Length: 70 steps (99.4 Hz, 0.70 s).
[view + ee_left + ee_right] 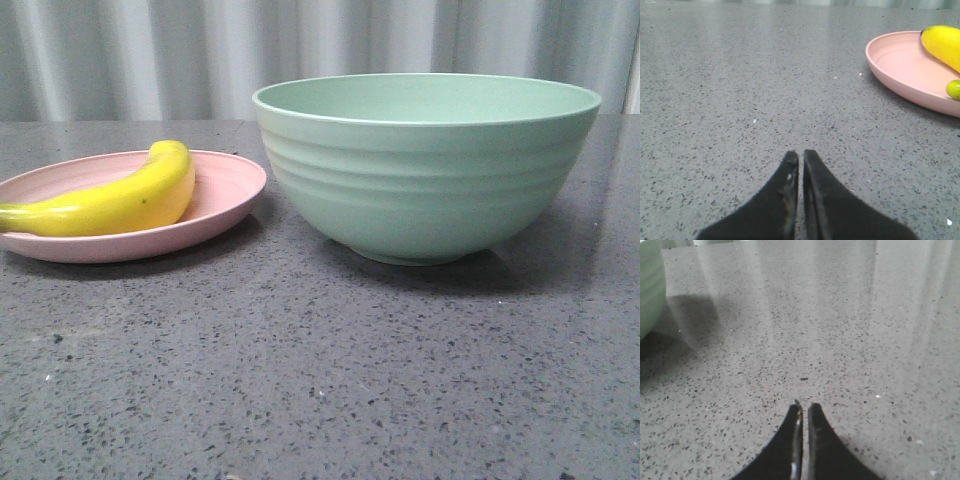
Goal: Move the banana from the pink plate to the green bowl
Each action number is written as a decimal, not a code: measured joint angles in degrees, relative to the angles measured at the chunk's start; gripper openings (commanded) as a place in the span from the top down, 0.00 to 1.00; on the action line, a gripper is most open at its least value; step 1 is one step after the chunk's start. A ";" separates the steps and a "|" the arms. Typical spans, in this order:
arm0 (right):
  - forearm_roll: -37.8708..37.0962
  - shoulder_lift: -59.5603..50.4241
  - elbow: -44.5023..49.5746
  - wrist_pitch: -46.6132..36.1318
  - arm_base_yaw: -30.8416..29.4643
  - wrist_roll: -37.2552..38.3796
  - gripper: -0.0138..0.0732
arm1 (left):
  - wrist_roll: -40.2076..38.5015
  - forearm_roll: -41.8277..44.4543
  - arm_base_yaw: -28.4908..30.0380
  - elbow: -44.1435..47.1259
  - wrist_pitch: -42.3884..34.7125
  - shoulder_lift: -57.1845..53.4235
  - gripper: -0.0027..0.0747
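The banana [115,203] is laid across the pink plate [225,195], its greenish stem end lying inside the plate's left rim. The green bowl [425,170] is parked just right of the plate, rims close but a thin gap can be seen between them. Plenty of bare speckled grey table [320,380] is left open in front of the bowl. The left gripper [801,156] is pinched nearly closed on nothing, over bare table well off from the plate. The right gripper [804,406] is pinched nearly closed too, empty, with the bowl's wall off to one side.
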 measured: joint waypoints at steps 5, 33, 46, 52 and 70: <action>0.00 0.00 0.00 0.00 0.00 0.00 0.92 | 0.00 0.00 0.00 0.00 0.00 0.00 0.99; 0.00 0.00 0.00 0.00 0.00 0.00 0.92 | 0.00 0.00 0.00 0.00 0.00 0.00 0.99; 0.00 0.00 0.00 0.00 0.00 0.00 0.92 | 0.00 0.00 0.00 0.00 0.00 0.00 0.99; 0.00 0.00 0.00 0.00 0.00 0.00 0.92 | 0.00 0.00 0.00 0.00 0.00 0.00 0.99; 0.00 0.00 0.00 0.00 0.00 0.00 0.92 | 0.00 1.57 0.00 0.00 -0.26 0.00 0.99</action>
